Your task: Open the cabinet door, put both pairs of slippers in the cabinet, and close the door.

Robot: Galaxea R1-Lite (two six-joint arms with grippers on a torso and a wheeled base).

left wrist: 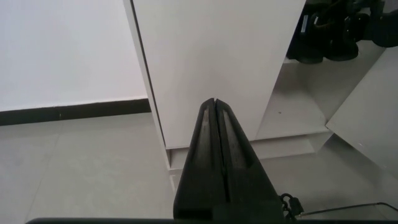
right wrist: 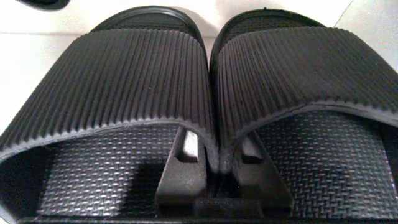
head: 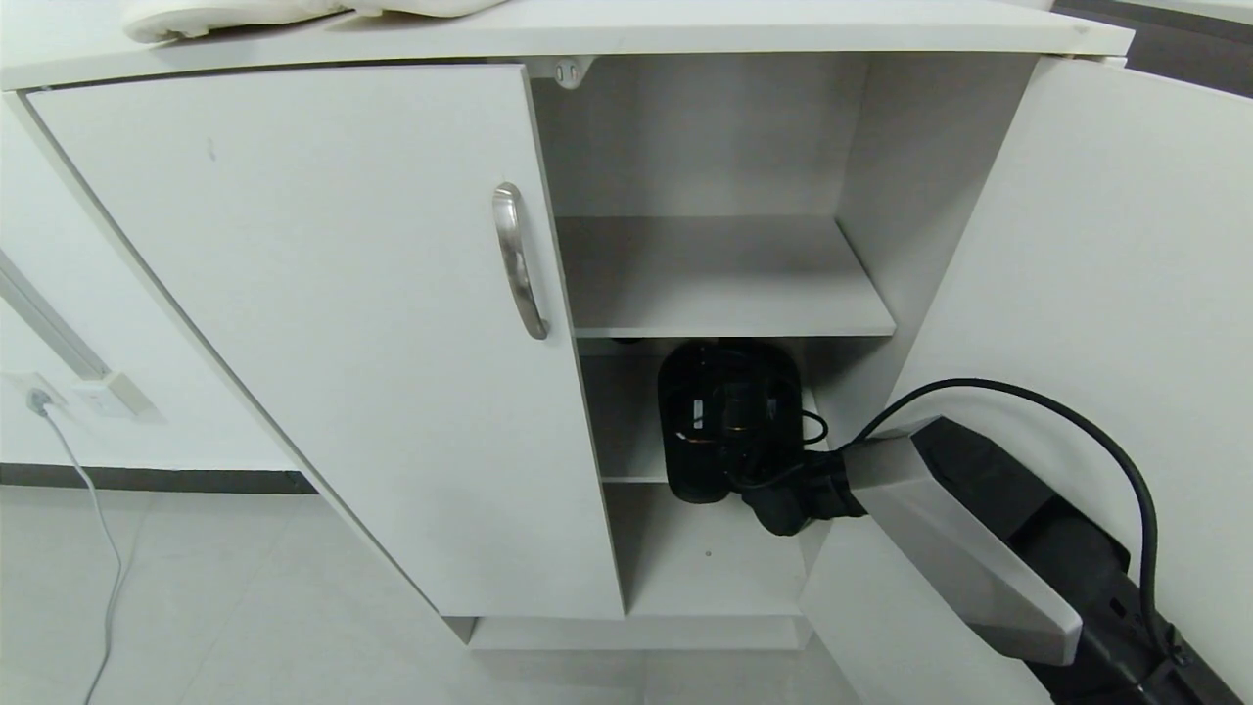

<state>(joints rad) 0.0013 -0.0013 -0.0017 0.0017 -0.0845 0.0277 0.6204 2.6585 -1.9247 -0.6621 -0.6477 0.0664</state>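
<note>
Right gripper (right wrist: 214,163): jaws are clamping the slippers (head: 729,421) by adjoining inner edges, at the middle shelf's (head: 626,431) front edge. Right door (head: 1106,294) is standing wide open. Left gripper (left wrist: 214,124): jaws are pressing together, hovering above the floor (left wrist: 81,168).

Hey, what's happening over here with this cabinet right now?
The white cabinet has its right door open and its left door shut. The right gripper is inside the middle compartment, clamped on a pair of black ribbed rubber slippers, pinching their inner sides together. The left gripper hangs shut and empty, low before the closed door.
</note>
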